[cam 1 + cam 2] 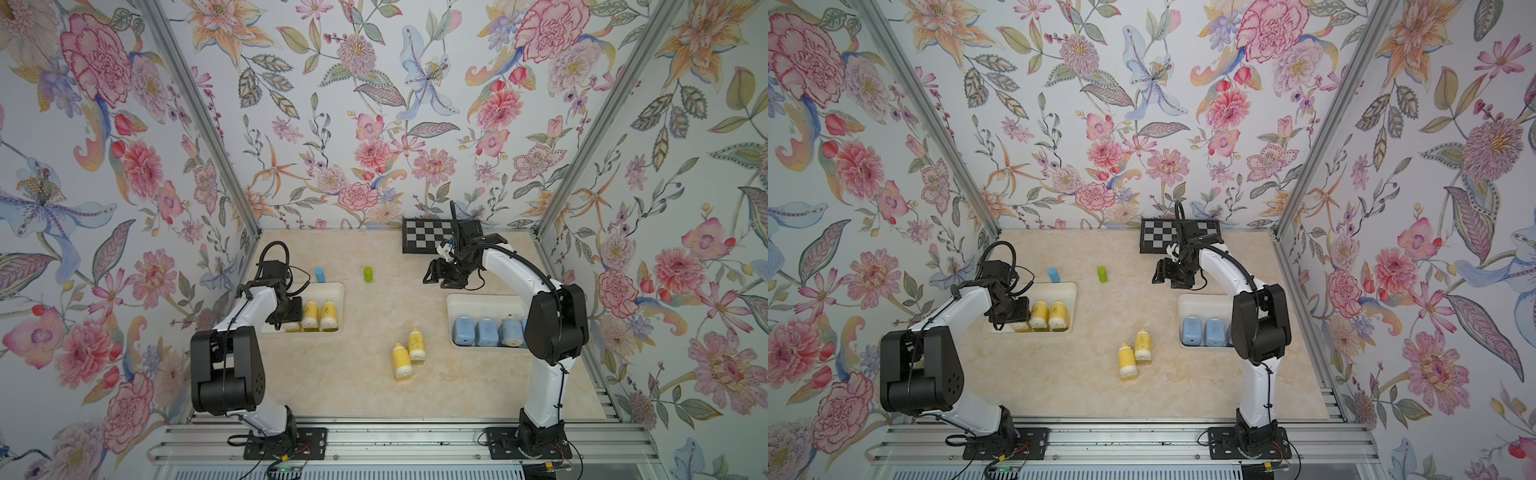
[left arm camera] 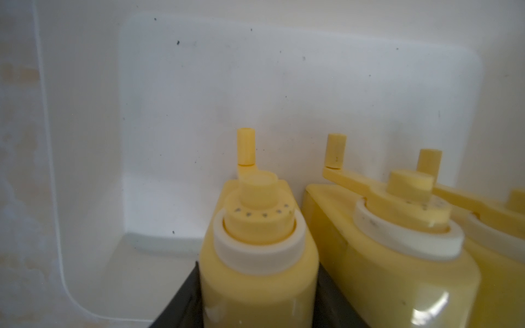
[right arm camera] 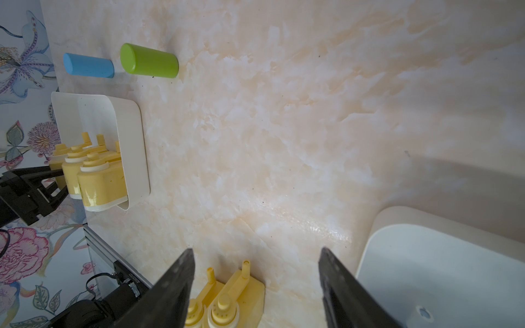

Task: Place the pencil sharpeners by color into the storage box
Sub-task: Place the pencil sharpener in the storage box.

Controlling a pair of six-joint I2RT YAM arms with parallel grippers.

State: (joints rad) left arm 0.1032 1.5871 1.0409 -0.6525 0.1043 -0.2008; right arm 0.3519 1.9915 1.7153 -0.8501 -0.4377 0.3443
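Two loose yellow sharpeners (image 1: 402,360) (image 1: 1126,360) lie side by side on the table (image 1: 374,395) in both top views, at five o'clock from the green cylinder (image 1: 368,274). Blue sharpeners (image 1: 463,331) stand in the right box (image 1: 478,297), at three o'clock.

Left wrist view: the left gripper (image 2: 258,264) is clamped on a yellow sharpener (image 2: 255,286) inside the left box (image 2: 85,142).

Right wrist view: the right gripper (image 3: 256,249) has its jaws apart, empty.

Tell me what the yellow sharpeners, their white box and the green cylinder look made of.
Yellow sharpeners: hard moulded plastic, glossy; bright highlights on the bodies, matte cream rings.
White box: likely smooth plastic, satin, with rounded moulded corners and dark specks.
Green cylinder: painted wood or plastic, cannot tell; even colour, soft sheen.
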